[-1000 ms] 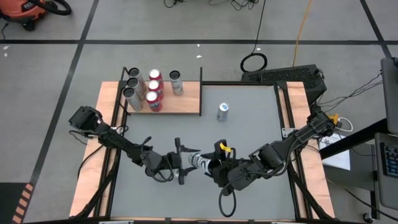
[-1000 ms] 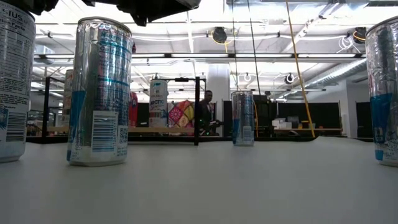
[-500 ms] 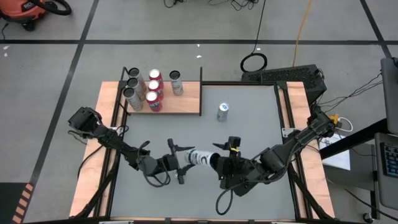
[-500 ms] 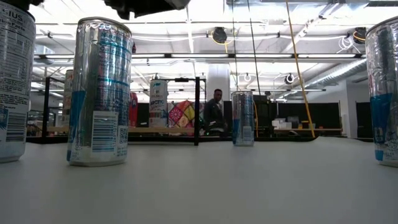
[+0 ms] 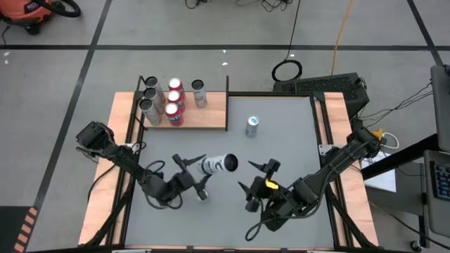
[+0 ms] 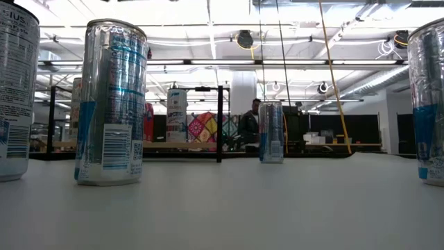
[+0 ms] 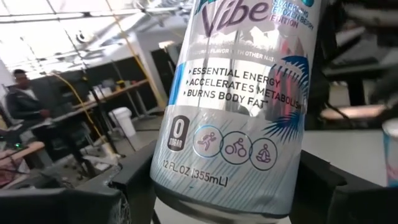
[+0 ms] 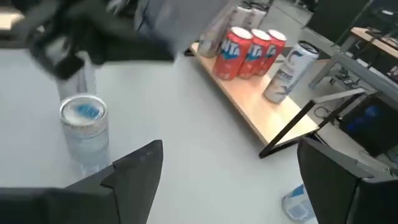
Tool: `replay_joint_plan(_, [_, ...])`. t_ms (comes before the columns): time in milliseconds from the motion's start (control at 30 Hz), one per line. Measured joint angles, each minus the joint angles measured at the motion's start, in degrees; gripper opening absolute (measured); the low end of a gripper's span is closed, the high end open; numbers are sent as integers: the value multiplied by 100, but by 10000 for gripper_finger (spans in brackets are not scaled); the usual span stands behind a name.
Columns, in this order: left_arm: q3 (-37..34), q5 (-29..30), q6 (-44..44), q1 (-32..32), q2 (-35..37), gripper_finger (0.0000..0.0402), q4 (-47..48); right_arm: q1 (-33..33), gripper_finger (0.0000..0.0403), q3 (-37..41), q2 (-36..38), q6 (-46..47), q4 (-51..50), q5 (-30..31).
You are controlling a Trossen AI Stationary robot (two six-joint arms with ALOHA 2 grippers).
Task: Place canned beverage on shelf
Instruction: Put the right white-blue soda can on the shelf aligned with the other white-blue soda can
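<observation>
On the table's far-left corner sits the shelf, seven cans already grouped on it, leaving room at its right. Nearer, the left gripper clamps a silver can, tipped sideways above the table, presumably for carrying there; its label reads "Vibe", "Essential Energy", "12 FL OZ (355mL)". Rightward, the right gripper hangs with jaws wide and empty

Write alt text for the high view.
Seen from above, the left end effector holds a can over the grey table; the right end effector is open beside it. Seven cans stand on the shelf, one more beside it.
</observation>
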State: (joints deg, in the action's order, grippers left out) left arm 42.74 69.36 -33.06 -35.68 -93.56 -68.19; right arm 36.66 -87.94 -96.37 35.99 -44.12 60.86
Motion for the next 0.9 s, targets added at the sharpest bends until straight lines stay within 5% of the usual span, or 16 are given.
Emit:
replay_joint_plan(200, [104, 40, -710, 153, 9, 262, -866, -332, 304, -57, 362, -779, -707, -1296])
replay_joint_plan(433, [508, 146, -1173, 471, 9, 262, -732, -626, 304, 432, 1321, -979, -1174, -1438])
replay_joint_plan(667, [597, 757, -1012, 653, 9, 262, -577, -700, 304, 2619, 2431, -2312, 3103, -1491])
replay_joint_plan(900, [599, 818, 140, 676, 9, 262, 557, -1149, 304, 4277, 2570, -3436, 7967, -2484])
